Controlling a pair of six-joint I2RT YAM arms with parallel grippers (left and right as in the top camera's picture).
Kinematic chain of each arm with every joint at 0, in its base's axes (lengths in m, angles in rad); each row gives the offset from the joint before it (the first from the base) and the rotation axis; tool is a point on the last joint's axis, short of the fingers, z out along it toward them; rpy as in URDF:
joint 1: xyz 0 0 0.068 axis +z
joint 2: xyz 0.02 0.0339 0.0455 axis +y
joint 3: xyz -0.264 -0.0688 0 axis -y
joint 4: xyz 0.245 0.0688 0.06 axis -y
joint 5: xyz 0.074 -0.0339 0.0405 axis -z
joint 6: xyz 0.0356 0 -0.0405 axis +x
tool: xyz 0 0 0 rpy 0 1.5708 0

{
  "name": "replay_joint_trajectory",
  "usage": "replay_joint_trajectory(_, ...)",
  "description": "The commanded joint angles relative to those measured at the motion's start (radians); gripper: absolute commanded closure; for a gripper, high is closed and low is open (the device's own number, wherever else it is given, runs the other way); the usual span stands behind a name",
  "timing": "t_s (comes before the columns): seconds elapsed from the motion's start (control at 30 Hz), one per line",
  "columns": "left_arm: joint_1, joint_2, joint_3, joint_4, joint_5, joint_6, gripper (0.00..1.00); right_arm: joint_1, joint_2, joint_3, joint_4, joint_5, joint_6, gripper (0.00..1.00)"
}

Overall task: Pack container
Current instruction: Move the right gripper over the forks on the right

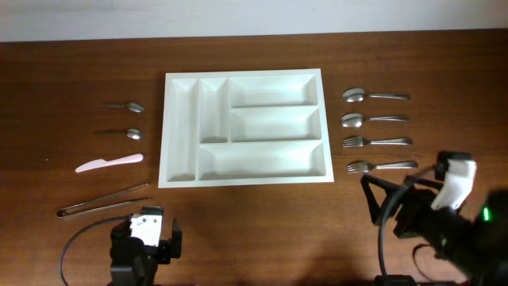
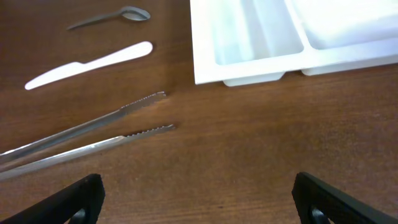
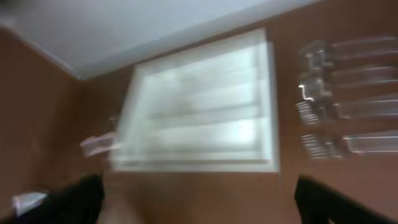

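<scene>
Empty tray [image 1: 242, 181] lies flat between tongs [image 2: 87, 137] and fork [image 1: 381, 166]. My left pincer [image 2: 199, 193] is spread by the tongs. My right pincer [image 3: 199, 186] is spread front-right of tray. Plan: centre over fork handle, descend level, pinch mid-shaft.

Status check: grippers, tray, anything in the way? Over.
Left gripper open, empty, near tongs. Right gripper open, empty. Tray empty, all five compartments. Spoons, forks, knife loose beside it; nothing blocking.

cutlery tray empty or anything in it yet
Empty: all five compartments of the cutlery tray show bare white; forks, spoons and tongs lie outside it on the table.
</scene>
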Motion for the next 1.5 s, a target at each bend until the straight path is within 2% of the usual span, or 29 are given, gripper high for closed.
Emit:
replay_joint_trajectory(0.0, -0.005, -0.008, -0.003, 0.0, 0.004, 0.013, 0.01, -0.004, 0.159, 0.115, -0.094, 0.149, -0.219, 0.01)
replay_joint_trajectory(0.53, -0.005, -0.008, -0.003, 0.0, 0.004, 0.013, 0.01, -0.003, 0.66, 0.116, -0.182, 0.016, -0.2, 0.01)
replay_joint_trajectory(0.67, -0.005, -0.008, -0.003, 0.0, 0.004, 0.013, 0.01, -0.004, 0.743, 0.116, -0.152, 0.024, -0.064, 0.01)
replay_joint_trajectory(0.77, -0.005, -0.008, -0.003, 0.0, 0.004, 0.013, 0.01, -0.004, 0.782, 0.116, -0.111, 0.092, 0.1, 0.01)
replay_joint_trajectory(0.93, -0.005, -0.008, -0.003, 0.0, 0.004, 0.013, 0.01, -0.004, 0.813, 0.116, -0.052, 0.368, 0.449, 0.01)
replay_joint_trajectory(1.07, -0.005, -0.008, -0.003, 0.0, 0.004, 0.013, 0.01, -0.004, 0.825, 0.116, -0.027, 0.52, 0.634, 0.01)
replay_joint_trajectory(1.23, -0.005, -0.008, -0.003, 0.0, 0.004, 0.013, 0.01, -0.004, 0.88, 0.113, -0.016, 0.571, 0.762, 0.01)
replay_joint_trajectory(1.47, -0.005, -0.008, -0.003, 0.0, 0.004, 0.013, 0.01, -0.004, 1.035, 0.113, -0.016, 0.539, 0.812, 0.01)
